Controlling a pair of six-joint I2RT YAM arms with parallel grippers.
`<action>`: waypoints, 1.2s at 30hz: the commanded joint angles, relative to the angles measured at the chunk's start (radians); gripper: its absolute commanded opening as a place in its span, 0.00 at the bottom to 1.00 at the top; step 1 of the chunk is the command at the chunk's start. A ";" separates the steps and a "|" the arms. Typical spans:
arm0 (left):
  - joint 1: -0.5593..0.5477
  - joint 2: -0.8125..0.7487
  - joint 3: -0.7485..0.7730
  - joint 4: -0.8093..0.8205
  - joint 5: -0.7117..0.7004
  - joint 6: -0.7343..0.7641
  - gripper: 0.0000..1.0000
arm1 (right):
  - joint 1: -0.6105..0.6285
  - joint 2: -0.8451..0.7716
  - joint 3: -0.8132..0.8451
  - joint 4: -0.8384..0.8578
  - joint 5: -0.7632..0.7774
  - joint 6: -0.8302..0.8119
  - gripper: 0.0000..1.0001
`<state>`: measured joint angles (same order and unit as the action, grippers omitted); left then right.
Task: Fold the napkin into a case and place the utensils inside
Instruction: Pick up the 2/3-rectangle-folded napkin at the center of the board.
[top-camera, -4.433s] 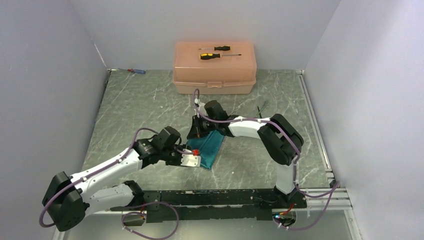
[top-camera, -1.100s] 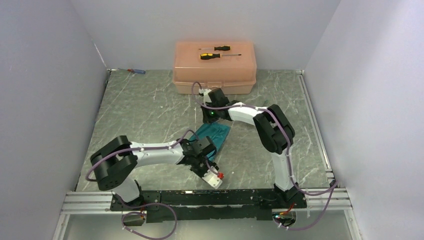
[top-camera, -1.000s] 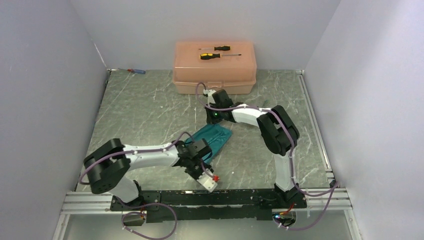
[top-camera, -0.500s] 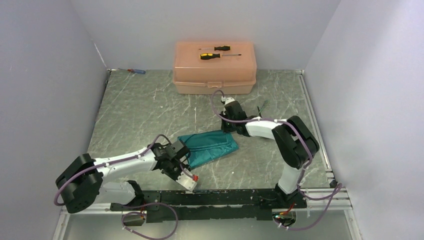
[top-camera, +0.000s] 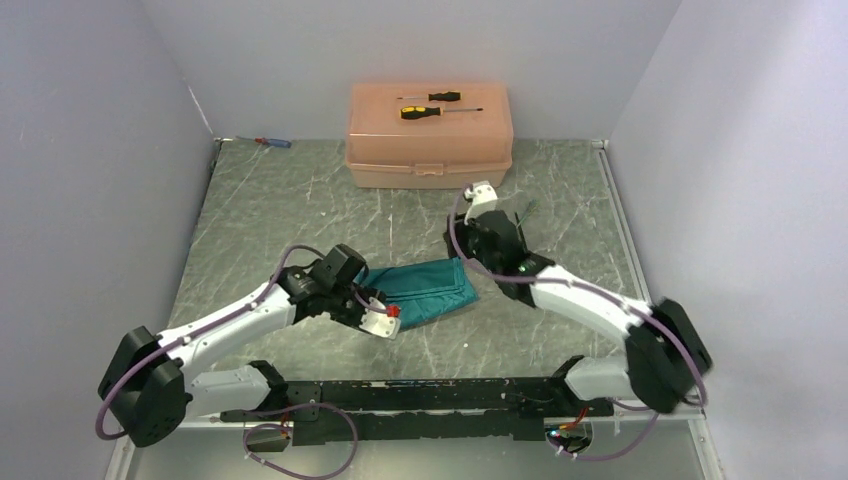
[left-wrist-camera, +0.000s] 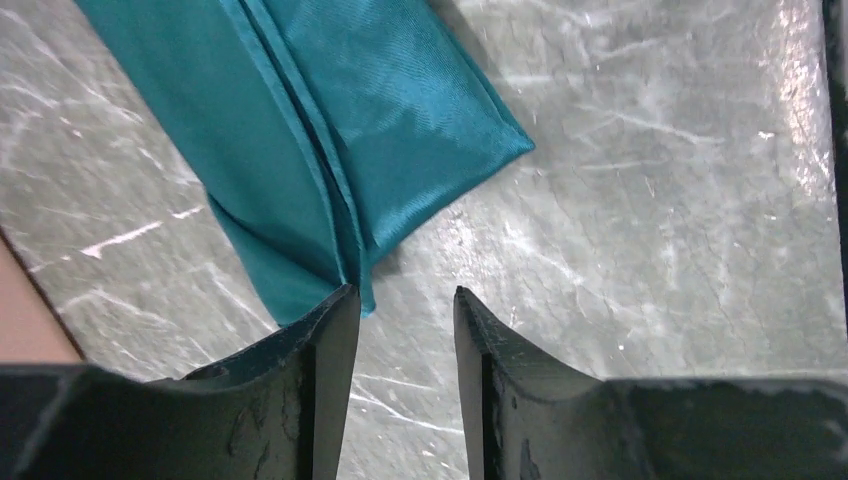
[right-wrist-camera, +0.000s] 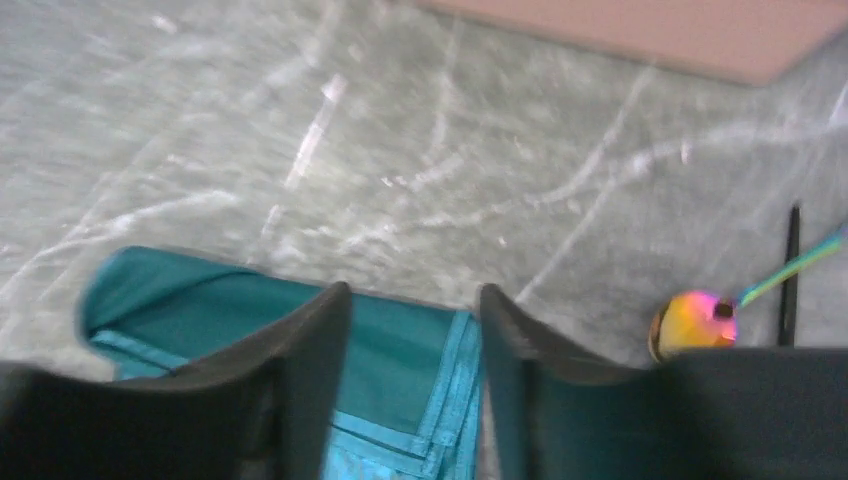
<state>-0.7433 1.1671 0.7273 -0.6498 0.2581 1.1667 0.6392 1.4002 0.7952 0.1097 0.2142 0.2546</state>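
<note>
Jaws of left gripper (left-wrist-camera: 405, 300) and right gripper (right-wrist-camera: 415, 295) stand apart, empty. Before the peach box (top-camera: 430, 135) the napkin (top-camera: 425, 290) lies folded, seemingly a finished case; utensils (top-camera: 523, 213), near the box's right corner, await insertion.

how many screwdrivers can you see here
3. One yellow-and-black screwdriver and a second yellow-and-black screwdriver lie on the peach box; a red-and-blue screwdriver lies on the table near its far left corner. Others may be hidden inside the box.

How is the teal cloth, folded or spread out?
Folded: the napkin lies as a broad rectangle, with stacked layers showing at its end.
</note>
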 joint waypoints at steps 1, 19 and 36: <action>0.002 -0.054 -0.027 0.109 0.087 0.014 0.46 | 0.025 -0.225 -0.121 0.302 -0.027 -0.050 0.95; 0.322 0.363 0.525 -0.219 0.189 -0.621 0.56 | 0.205 -0.379 -0.279 0.144 -0.301 -0.554 0.93; 0.349 0.622 0.542 -0.059 0.252 -0.636 0.51 | 0.528 0.043 -0.213 0.258 -0.260 -0.914 0.92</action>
<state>-0.3878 1.7866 1.2884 -0.7925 0.4591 0.5289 1.1347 1.4055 0.5156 0.2481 -0.0608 -0.5629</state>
